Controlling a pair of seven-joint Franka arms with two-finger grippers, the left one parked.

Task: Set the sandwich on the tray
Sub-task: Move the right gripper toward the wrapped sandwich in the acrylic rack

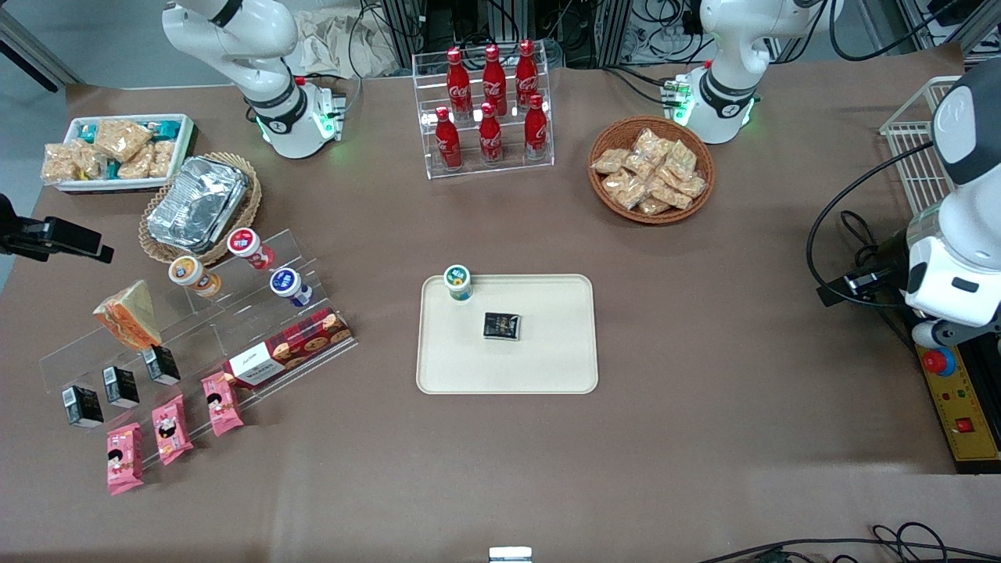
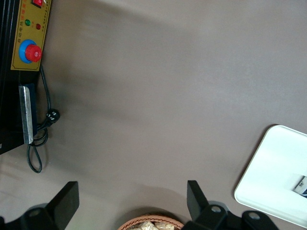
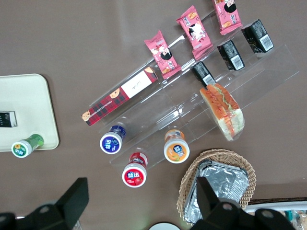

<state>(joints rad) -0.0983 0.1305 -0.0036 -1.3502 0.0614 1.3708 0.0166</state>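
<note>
The sandwich [image 1: 129, 315] [image 3: 223, 110], a wrapped wedge with orange-red filling, leans on the upper step of a clear acrylic shelf [image 1: 235, 313] toward the working arm's end of the table. The cream tray [image 1: 547, 367] [image 3: 24, 96] [image 2: 273, 167] lies flat mid-table, holding a green-lidded cup [image 1: 457, 282] and a small black packet [image 1: 501, 325]. My gripper [image 3: 141, 191] hangs high above the shelf's cups, open, with nothing between its fingers. It is well apart from the sandwich. Its black body [image 1: 70, 238] shows at the edge of the front view.
The shelf also carries three small cups [image 1: 250, 247], a red cookie box [image 1: 289, 348], black packets [image 1: 121, 385] and pink snack packets [image 1: 168, 428]. A foil container in a wicker basket [image 1: 199, 203], a white snack tray [image 1: 117, 152], a cola rack [image 1: 489, 102] and a snack basket [image 1: 651, 168] stand farther from the camera.
</note>
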